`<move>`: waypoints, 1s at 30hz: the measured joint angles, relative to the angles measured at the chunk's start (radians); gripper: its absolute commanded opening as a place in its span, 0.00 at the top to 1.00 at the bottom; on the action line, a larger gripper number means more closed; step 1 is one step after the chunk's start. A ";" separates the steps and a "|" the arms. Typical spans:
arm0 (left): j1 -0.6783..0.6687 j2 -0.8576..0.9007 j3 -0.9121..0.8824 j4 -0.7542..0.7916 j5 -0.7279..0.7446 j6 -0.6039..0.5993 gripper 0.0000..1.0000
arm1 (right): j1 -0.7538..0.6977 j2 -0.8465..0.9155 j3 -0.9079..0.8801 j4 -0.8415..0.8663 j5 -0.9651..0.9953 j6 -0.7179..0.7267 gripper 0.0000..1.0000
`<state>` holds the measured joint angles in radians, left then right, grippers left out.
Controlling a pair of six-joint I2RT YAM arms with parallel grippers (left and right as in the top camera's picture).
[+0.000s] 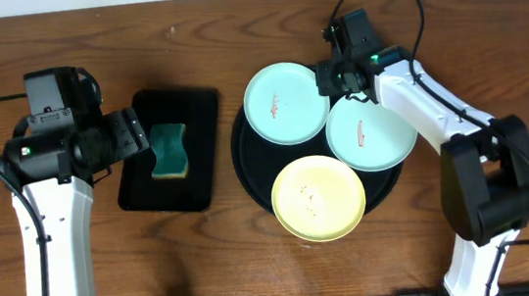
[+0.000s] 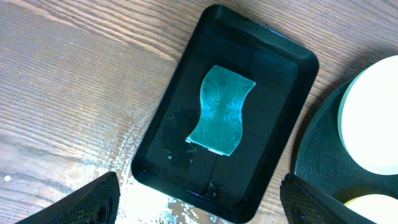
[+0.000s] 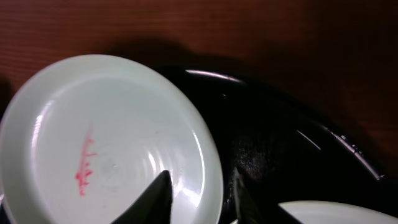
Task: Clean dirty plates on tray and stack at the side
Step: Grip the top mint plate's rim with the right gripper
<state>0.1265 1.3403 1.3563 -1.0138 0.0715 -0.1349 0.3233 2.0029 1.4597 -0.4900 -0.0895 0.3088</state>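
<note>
Our right fingers (image 3: 155, 202) stood a small way apart, one on each side of the rim of the mint plate (image 3: 106, 143). One finger sat over the inside of the plate and the other sat outside it, over the black tray (image 3: 280, 143). We saw a bit of room left next to the rim, so we think the fingers were not pinching it yet.

From those fingers, the rest of the plate spread out toward the side where the small tray (image 1: 205, 189) lay. The plate is round, so it has no long way to line up with. Only the rim matters. It lay at the back of the tray, partly out over the tray's edge. These fingers were right at it, much nearer than the others.

A second mint plate (image 1: 371, 133) lay just beside the fingers on the other side. The yellow plate (image 1: 318, 198) lay at the front of the tray. All three had little red marks.

Our left fingers (image 2: 93, 199) were spread wide and held nothing. They hung over the sponge (image 2: 221, 112) in the small tray, well apart from the plates. No plate sat on the tabletop (image 1: 210, 282) yet.
</note>
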 measured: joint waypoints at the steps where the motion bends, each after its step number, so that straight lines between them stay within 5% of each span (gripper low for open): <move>1: 0.000 0.000 0.000 0.000 0.000 0.000 0.17 | 0.000 0.011 0.000 0.000 0.002 0.009 0.76; 13: 0.000 0.001 0.000 0.008 0.000 0.000 0.17 | 0.002 0.084 0.000 -0.005 0.001 0.047 0.77; 24: 0.000 0.116 0.000 0.009 0.000 0.000 0.17 | 0.039 0.134 0.007 0.009 0.012 0.089 0.98; 30: 0.000 0.141 0.000 0.009 0.000 0.000 0.18 | 0.069 0.134 0.013 0.016 0.014 0.098 0.99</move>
<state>0.1265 1.4811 1.3560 -1.0046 0.0715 -0.1345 0.3920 2.1365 1.4727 -0.4736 -0.0753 0.4068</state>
